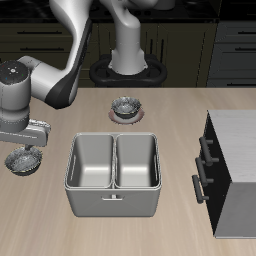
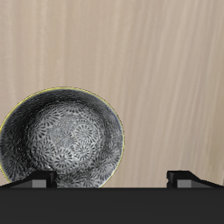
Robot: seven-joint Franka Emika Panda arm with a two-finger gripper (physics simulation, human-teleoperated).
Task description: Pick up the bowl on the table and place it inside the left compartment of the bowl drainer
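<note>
At the far edge of the exterior view, the bowl (image 1: 22, 161) is seen resting on the table (image 1: 130, 232), well apart from the bowl drainer (image 1: 113, 176) and beside its outer wall. The gripper (image 1: 24, 148) is held directly above the bowl, with the arm (image 1: 45, 85) arching back toward the base. In the wrist view the bowl (image 2: 61, 138) is shown from above, its mottled silvery interior fully exposed, and the two fingertips (image 2: 37, 178) are seen spread wide apart, with the bowl lying partly between them; nothing is gripped, and contact with the rim cannot be confirmed. Next across the exterior view, the bowl drainer is set near the middle of the table, its two square basins side by side. Farther back, behind the drainer, a smaller dark bowl (image 1: 126, 104) is placed on a pinkish saucer (image 1: 126, 115). At the opposite end, a dark cabinet (image 1: 232, 170) with a grey top is positioned beside the drainer, apart from it.
</note>
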